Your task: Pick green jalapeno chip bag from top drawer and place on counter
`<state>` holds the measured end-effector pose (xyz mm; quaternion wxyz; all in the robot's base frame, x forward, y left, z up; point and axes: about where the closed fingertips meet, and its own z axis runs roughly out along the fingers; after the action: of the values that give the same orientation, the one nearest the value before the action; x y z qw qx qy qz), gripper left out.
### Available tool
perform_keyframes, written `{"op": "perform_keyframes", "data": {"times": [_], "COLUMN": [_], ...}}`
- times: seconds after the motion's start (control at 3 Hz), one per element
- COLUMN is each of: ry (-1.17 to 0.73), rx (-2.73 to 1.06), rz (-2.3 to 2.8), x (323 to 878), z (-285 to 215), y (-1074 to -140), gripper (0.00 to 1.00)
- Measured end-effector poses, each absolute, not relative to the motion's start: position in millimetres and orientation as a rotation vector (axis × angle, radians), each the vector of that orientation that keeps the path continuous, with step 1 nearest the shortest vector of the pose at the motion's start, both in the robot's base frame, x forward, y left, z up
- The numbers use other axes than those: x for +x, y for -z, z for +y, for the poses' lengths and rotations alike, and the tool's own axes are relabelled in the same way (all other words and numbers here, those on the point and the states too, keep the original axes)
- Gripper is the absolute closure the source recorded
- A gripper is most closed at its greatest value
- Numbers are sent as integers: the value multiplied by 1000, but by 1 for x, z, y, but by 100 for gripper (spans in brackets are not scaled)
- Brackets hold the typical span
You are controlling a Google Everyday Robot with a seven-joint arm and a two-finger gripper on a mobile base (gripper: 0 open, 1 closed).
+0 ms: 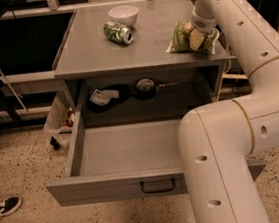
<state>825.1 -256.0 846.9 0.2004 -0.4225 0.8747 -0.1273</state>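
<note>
The green jalapeno chip bag [179, 41] lies on the right side of the gray counter [138, 56], near its front edge. My gripper [197, 37] is down on the bag's right part, at the end of the white arm that comes in from above. The top drawer [83, 149] is pulled fully out below the counter, with its black handle [158, 186] on the front panel. What I can see of the drawer's inside is bare at the front; my arm's elbow hides its right part.
A small green-patterned drink can [119, 32] lies on its side and a white bowl [123, 14] stands at the counter's back middle. Dark items [105, 96] sit in the back of the drawer. A shoe [2, 205] is on the floor at left.
</note>
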Motion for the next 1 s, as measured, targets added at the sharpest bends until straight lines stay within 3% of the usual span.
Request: {"op": "perform_keyframes", "data": {"times": [0.33, 0.67, 1.0], "ry": [356, 356, 356], "rx": [-1181, -1181, -1181], "rz": [2445, 2445, 2445], "x": [825, 825, 825], "z": [-256, -256, -256], "y": [-847, -847, -847], "gripper": [12, 0, 0]}}
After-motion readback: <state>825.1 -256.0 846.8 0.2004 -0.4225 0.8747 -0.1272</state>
